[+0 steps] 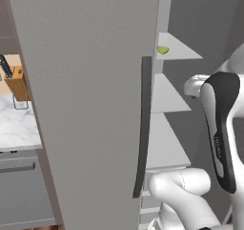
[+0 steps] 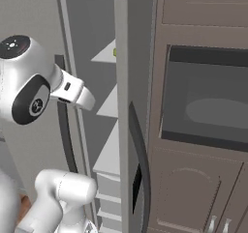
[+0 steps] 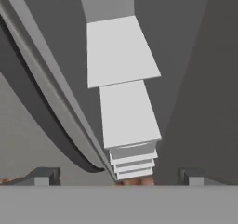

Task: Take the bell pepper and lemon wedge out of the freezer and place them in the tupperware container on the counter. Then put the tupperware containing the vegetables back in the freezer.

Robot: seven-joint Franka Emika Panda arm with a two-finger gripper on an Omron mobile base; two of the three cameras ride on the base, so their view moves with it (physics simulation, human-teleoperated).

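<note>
**Inspector A:** State of the freezer (image 1: 90, 105)?

**Inspector B:** Its door stood swung out toward the base, the dark curved handle (image 1: 142, 129) facing the right base camera. That left the pale shelves (image 1: 164, 143) exposed for reaching in, which I judged to be the reason for the door's position.

**Inspector A:** Task items?

**Inspector B:** The lemon wedge (image 1: 163, 49) lay on an upper shelf, at about one o'clock from the closed door's handle in the left base view, near the shelf's front edge. I could not locate the bell pepper or the tupperware container. A strip of the counter (image 1: 16, 124) showed at nine o'clock, with a wooden knife block (image 1: 18, 83) on it.

**Inspector A:** And the gripper (image 3: 118, 175)?

**Inspector B:** Spread to its full width, nothing between the fingertips (image 3: 45, 175). In the hand view it pointed down along the stack of shelves, beside the door's edge. I took the wide stance as readiness for a first pick, since neither item appeared to have been collected.

**Inspector A:** Risk?

**Inspector B:** In my judgement, the wedge was small and sat high; the arm would need to rise and go in cleanly past the door edge.
</note>
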